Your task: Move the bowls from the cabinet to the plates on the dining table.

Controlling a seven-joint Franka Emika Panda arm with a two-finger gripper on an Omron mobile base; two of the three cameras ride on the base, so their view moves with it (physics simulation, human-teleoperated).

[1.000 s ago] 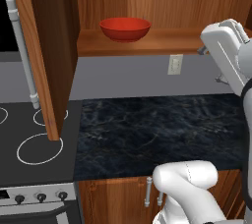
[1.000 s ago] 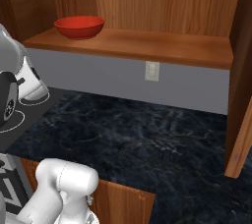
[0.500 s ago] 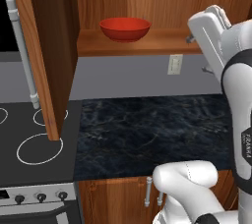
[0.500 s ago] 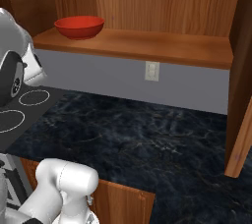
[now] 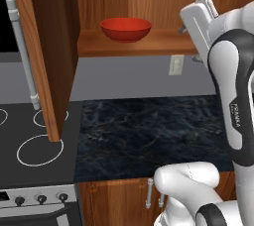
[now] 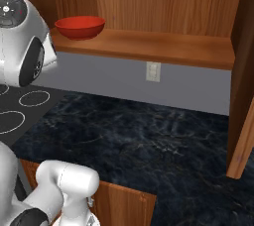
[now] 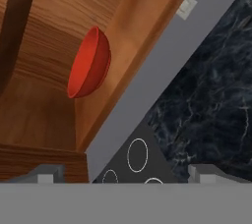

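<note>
Left base view: the arm (image 5: pixel 223 61) has swung in from the right toward the cabinet (image 5: pixel 44 46); red bowl (image 5: pixel 126 29) sits alone on the shelf (image 5: pixel 158 44), the approach begun.
Right base view: bowl (image 6: pixel 80 27) near the shelf's left end; open shelf to its right, door edge (image 6: pixel 242 81) far right.
Hand view: fingers (image 7: pixel 123 176) spread wide, holding nothing; bowl (image 7: pixel 89 63) well ahead, the marbled surface (image 7: pixel 206 95) below.

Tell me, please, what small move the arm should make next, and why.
Probably swing the open claw toward the red bowl. The bowl sits alone and upright on the cabinet shelf, and in the hand view it lies well off from the fingertips, nothing held.
</note>
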